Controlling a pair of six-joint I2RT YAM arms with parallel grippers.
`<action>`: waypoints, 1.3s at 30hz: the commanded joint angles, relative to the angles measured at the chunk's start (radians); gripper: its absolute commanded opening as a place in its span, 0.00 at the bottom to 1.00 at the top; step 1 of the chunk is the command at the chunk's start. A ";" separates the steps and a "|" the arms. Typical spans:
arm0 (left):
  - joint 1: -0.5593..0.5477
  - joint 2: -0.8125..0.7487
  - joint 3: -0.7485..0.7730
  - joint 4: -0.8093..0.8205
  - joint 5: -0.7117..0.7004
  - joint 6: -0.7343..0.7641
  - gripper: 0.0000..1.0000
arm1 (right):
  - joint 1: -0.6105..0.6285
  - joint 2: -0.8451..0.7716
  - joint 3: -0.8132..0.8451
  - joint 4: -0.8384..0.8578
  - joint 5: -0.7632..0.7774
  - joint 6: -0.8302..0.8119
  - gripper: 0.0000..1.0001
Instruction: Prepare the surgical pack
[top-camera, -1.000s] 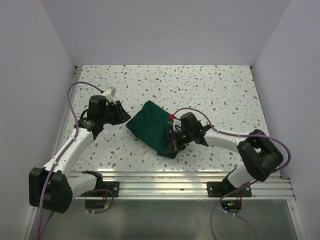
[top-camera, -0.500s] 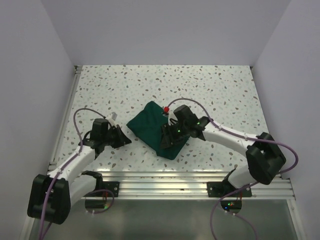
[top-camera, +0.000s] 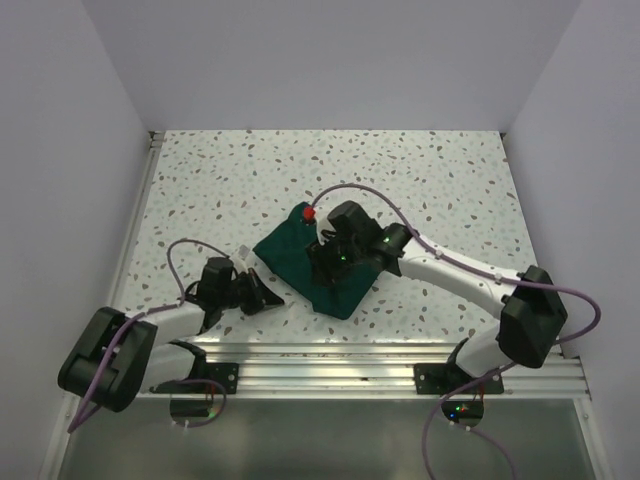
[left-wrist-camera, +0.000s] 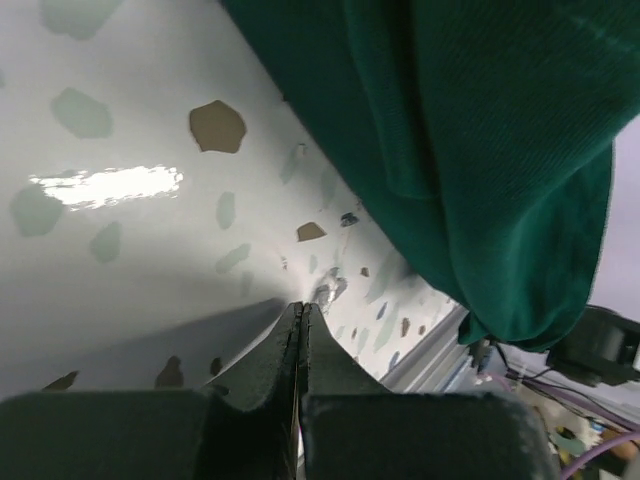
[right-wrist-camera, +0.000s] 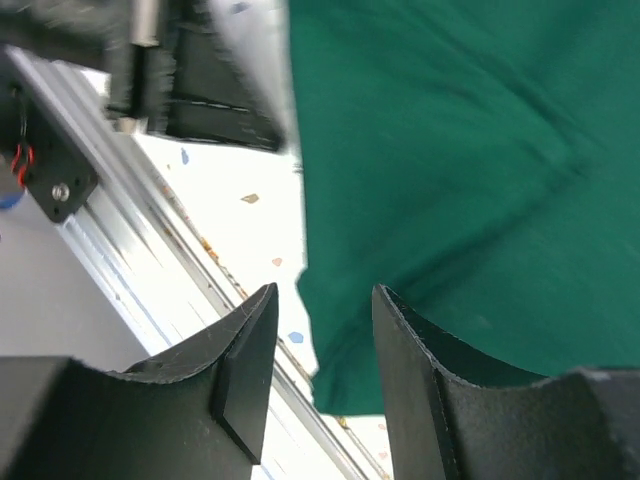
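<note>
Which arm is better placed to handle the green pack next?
Probably right: the right fingers stand apart over the surgical pack. The left fingers are shut on nothing, beside its edge.

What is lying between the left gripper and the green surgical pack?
Nothing: only bare speckled table separates the shut left gripper from the surgical pack, as the left wrist view shows.

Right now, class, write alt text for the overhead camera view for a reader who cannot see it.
A dark green cloth bundle lies in the middle of a speckled table, with the right pincer open over its near side. The left pincer, shut and empty, sits low beside the bundle's near-left edge.
</note>
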 joint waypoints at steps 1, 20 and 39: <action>-0.023 0.048 -0.031 0.238 0.051 -0.105 0.00 | 0.059 0.065 0.078 -0.002 0.028 -0.080 0.46; -0.054 0.141 -0.108 0.418 0.089 -0.272 0.00 | 0.225 0.305 0.179 0.076 0.284 -0.189 0.53; -0.145 0.430 -0.070 0.801 0.045 -0.412 0.00 | 0.256 0.382 0.247 0.074 0.437 -0.186 0.00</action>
